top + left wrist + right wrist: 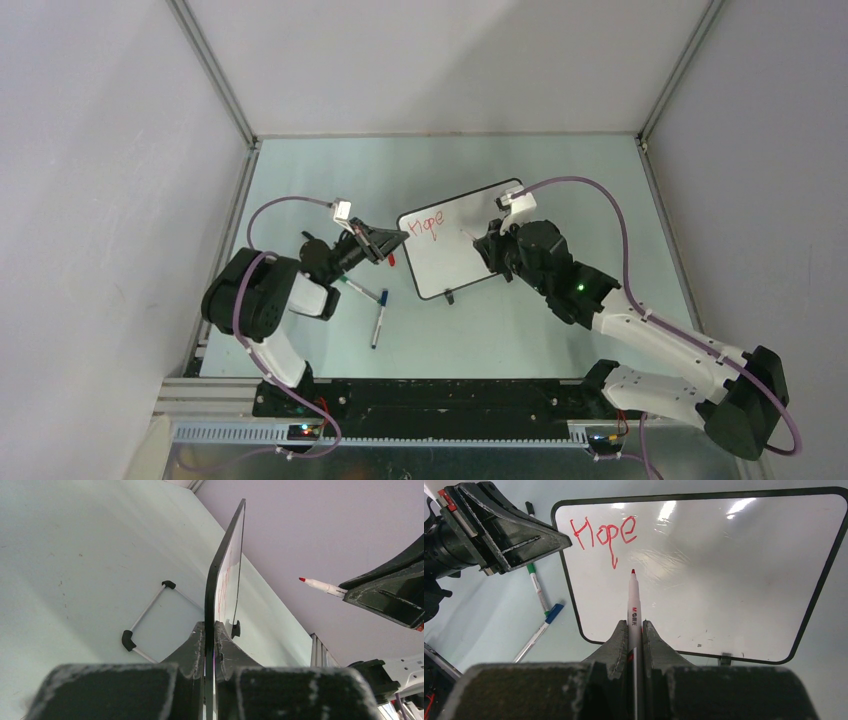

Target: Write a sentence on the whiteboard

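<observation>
Marker first: my right gripper (635,630) is clenched on a red-tipped marker (633,597). The barrel is pinched between both fingers and runs straight out from the wrist, with the tip aimed at the back long edge of the whiteboard (724,580). From the right wrist the tip sits just to the right of the end of the "p"'s tail. From the left wrist it looks apart from the board's face.

Of the sentence (603,532) I can read only "Hope", in thin red strokes at the board's back-left corner. The face to the right of and below the word is bare glossy white.

My left gripper (210,630) is clamped on the board's left short edge, one finger on each face. I cannot tell whether the board rests on its feet. Its long axis runs left to right across the middle of the table (560,170), right end skewed toward the back. Pale surface shows around all four edges.

Just off the board's left edge lie a green-capped pen (538,587) and a blue-capped pen (541,630).
</observation>
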### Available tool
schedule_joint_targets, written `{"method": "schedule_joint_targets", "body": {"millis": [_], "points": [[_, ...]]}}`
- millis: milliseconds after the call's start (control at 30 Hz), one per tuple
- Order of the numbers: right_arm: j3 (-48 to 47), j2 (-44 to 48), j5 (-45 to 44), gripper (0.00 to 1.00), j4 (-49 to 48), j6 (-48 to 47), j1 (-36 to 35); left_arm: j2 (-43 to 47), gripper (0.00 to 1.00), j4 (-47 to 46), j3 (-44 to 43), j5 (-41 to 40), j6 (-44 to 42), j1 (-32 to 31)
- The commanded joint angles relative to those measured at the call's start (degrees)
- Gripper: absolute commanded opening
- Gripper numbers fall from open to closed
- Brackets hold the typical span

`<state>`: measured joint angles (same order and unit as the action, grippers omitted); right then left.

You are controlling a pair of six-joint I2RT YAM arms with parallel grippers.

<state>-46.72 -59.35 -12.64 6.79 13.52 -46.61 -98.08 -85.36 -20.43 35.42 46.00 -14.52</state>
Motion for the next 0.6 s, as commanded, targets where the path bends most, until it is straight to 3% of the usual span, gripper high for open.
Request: {"method": "schedule_joint_targets", "body": {"millis": [0, 333, 567], "points": [[0.05, -0.07, -0.57, 0.0, -3.3, 0.49, -0.47, 1.87, 0.0, 2.32, 0.44, -4.03, -4.79, -0.18], [0.05, 0.02, -1.78, 0.0, -2.92, 0.41, -0.62, 3.4, 0.04, 4.24, 1.11, -5.73, -5.99, -0.78], [0.32, -0.51, -1.85, 0.0, -3.27, 0.48, -0.84, 0.97, 0.05, 1.52, -0.74, -1.44, -4.74, -1.04]]}}
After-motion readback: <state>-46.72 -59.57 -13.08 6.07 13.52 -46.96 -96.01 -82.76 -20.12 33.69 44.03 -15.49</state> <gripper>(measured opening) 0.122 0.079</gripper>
